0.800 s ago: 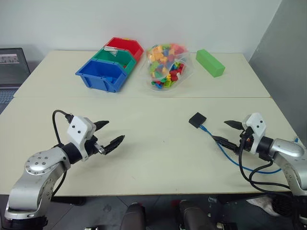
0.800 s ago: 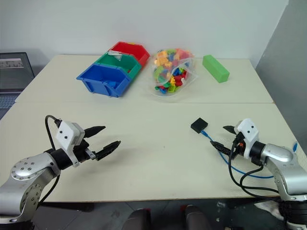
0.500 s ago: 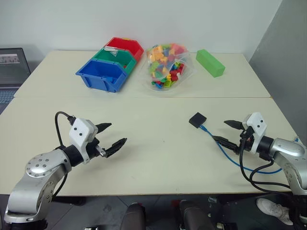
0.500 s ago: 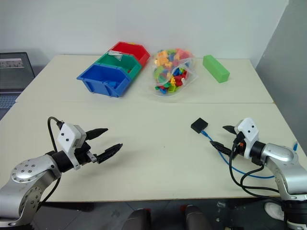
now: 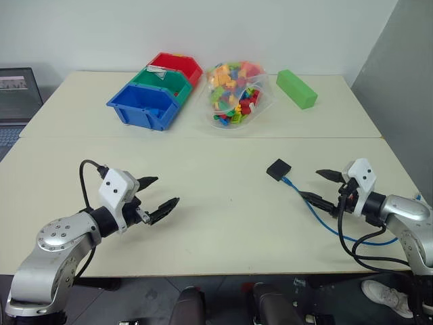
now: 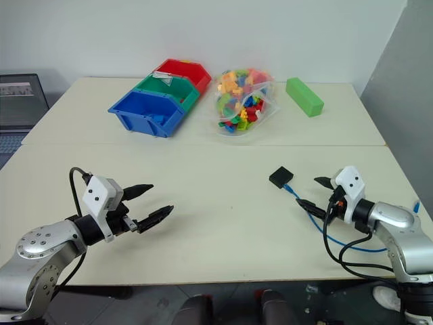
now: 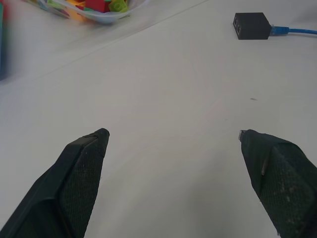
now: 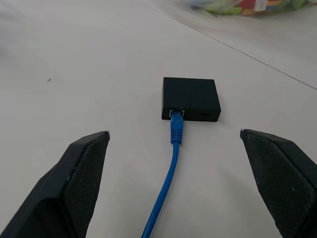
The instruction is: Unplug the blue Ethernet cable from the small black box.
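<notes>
On the small black box (image 8: 190,98) (unlabelled), blue Ethernet cable (image 8: 168,168) plugged.

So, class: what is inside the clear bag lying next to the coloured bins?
The clear bag holds a heap of small building bricks in red, yellow, green, orange and blue. Those on top and at the sides show; whatever lies beneath them is covered.

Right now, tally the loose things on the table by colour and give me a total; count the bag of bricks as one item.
Blue: 2, bin and Ethernet cable
Green: 2, bin and block
Red: 1, bin
Black: 1, small box
Multicoloured: 1, bag of bricks
Total: 7
</notes>
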You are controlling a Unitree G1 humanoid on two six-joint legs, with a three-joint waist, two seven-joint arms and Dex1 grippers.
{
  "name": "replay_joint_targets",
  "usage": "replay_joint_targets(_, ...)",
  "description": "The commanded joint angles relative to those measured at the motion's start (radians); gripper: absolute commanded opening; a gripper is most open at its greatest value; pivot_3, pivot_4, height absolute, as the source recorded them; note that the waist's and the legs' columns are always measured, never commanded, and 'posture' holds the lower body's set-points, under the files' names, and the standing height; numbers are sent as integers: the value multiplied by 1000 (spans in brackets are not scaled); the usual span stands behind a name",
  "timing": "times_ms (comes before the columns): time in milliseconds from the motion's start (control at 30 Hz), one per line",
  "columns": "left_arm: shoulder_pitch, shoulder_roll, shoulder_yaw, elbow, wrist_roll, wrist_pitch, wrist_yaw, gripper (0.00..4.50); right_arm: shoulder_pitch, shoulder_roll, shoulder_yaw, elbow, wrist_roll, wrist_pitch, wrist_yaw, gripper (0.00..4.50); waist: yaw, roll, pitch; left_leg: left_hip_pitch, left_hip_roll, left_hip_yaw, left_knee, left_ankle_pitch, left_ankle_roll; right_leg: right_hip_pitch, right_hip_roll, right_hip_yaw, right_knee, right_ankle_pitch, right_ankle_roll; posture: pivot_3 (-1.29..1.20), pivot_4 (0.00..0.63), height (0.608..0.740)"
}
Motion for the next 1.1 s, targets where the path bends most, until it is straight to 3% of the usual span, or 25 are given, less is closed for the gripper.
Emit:
replay_joint_targets(33,-9,6,2,-27,-6,-15,-9,4500,-11,-4,-24,-37,16,7,-4,4483,0,0,0,0,0,0,0,0,0,0,0,0,0,0,0,0,150,740)
replay_joint_targets(700,-21,9,-27,-15,2,-19,-38,4500,-1,3,-11,-37,-13,7,-26,4483,0,1,1,4,-1,-11,0,0,0,11,-1,-6,-4,-1,-1,0,150,740)
replay_joint_targets(933,-85,38,-63,-40,-109,55,-144,4500,-31,54,59,25,-86,40,-113,4483,0,1,1,8,-1,-7,-1,0,0,13,0,-2,-3,-1,-1,0,150,740)
replay_joint_targets(1100,-166,58,-129,-29,-118,70,-195,4500,-108,150,136,147,-141,8,-152,4483,-3,2,1,14,0,-1,-3,0,0,15,0,-1,-3,-1,-1,0,150,740)
